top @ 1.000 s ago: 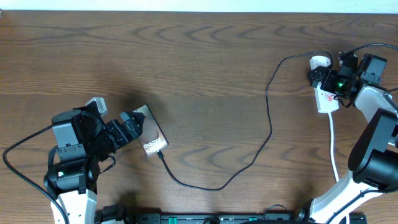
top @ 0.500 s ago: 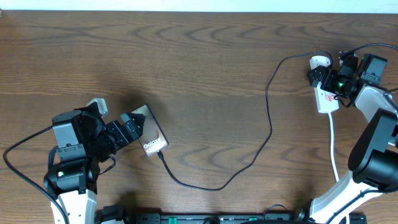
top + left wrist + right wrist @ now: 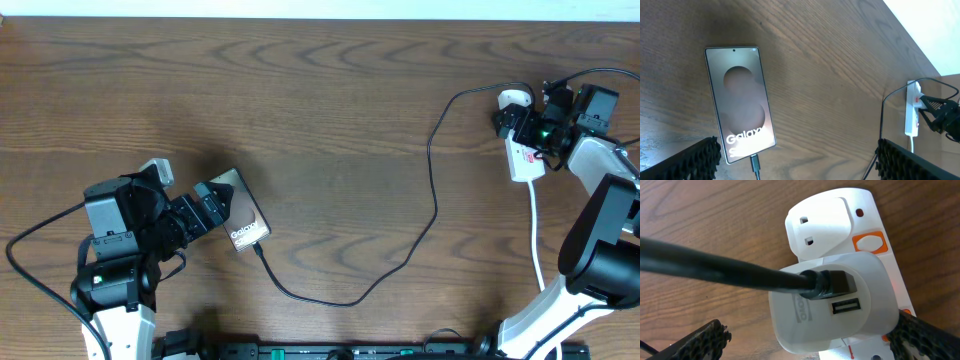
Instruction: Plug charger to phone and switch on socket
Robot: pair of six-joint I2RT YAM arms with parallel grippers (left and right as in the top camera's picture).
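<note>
Hovering over the socket (image 3: 525, 165) at far right, the right claw (image 3: 510, 127) stands open, evidently positioned for its switch. Also open, the left claw (image 3: 212, 200) guards the phone (image 3: 245, 212) near left; charger (image 3: 432, 190) already plugged in.

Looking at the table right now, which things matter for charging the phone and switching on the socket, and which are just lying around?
Part of the job:
phone
charger cable, its tip at the phone's bottom edge
socket strip
white adapter plugged into the strip

Just there:
white cord of the strip
wooden table
</note>
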